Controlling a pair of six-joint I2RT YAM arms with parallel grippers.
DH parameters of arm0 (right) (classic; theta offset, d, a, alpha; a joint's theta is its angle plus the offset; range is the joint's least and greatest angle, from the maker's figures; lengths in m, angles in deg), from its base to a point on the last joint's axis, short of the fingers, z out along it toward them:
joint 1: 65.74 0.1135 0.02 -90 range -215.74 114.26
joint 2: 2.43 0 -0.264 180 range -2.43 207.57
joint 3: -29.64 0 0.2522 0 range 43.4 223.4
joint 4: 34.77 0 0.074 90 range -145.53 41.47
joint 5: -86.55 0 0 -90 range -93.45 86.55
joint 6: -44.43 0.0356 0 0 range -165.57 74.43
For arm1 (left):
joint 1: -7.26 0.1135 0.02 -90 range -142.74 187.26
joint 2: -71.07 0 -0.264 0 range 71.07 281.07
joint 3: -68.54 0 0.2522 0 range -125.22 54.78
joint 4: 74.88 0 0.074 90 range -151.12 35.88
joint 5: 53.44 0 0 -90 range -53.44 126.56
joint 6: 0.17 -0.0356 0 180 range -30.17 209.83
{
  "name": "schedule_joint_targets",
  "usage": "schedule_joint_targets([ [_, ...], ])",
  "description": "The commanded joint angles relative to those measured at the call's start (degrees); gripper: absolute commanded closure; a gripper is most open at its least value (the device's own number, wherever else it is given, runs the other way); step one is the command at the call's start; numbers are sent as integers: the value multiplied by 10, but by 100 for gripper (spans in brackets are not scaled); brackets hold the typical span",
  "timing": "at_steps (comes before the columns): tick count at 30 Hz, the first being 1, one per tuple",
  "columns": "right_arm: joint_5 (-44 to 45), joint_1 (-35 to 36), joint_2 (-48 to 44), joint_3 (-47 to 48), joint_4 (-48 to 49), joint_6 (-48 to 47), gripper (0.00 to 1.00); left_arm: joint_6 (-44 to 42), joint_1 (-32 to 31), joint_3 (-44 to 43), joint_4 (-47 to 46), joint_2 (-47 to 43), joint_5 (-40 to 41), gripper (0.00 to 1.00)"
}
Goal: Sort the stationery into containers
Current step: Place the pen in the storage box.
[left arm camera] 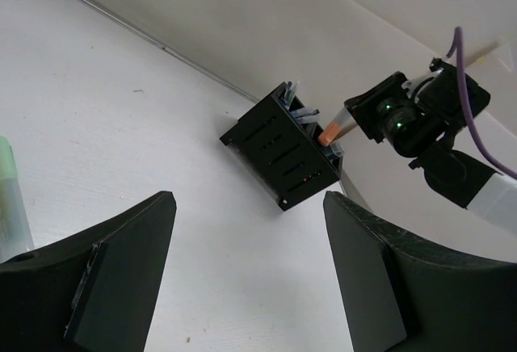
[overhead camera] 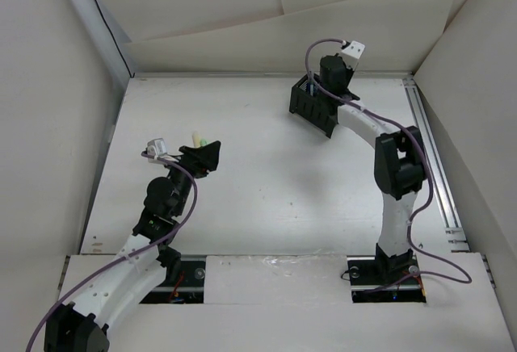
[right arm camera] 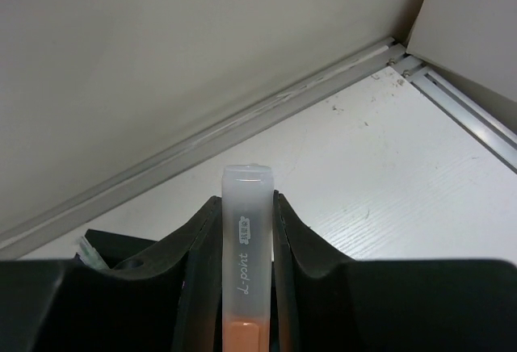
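1. The left gripper [left arm camera: 249,207] hovers over the bench [overhead camera: 266,199], jaws spread, holding nothing.
2. Just beside it are a light-green marker [left arm camera: 8,182] and a pale yellow marker [overhead camera: 195,137].
3. Far right stands the black organiser [left arm camera: 279,154], with slim items poking out.
4. Above it, the right gripper [right arm camera: 246,205] pinches the grey marker [left arm camera: 334,131], its orange end near the organiser's top.

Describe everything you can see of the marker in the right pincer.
The marker is a slim stick of frosted, pale grey plastic with a squared-off end, small lettering along its side and an orange section. The right pincer is shut on it, black jaws pressing opposite sides. In the left wrist view it slants over the top of the black organiser, orange end lowest; whether it touches the organiser cannot be told.
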State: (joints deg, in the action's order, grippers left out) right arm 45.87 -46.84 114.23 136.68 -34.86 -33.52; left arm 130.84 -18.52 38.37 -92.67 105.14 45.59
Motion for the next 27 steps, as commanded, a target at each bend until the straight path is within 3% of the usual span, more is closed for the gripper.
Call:
schedule_joint_targets([
  [1, 35, 9, 6, 7, 43, -19, 96, 1, -1, -2, -37, -1, -6, 29],
  [7, 60, 19, 17, 7, 43, -19, 92, 1, -1, -2, -42, 4, -6, 29],
  [15, 66, 25, -14, -32, 49, -13, 57, 1, -1, -2, -42, -8, -6, 29],
  [25, 50, 50, -96, -70, 49, -13, 56, 1, -1, -2, -32, -23, -6, 29],
  [27, 11, 64, -111, -77, 37, -13, 56, 1, -1, -2, -32, -29, -6, 29],
])
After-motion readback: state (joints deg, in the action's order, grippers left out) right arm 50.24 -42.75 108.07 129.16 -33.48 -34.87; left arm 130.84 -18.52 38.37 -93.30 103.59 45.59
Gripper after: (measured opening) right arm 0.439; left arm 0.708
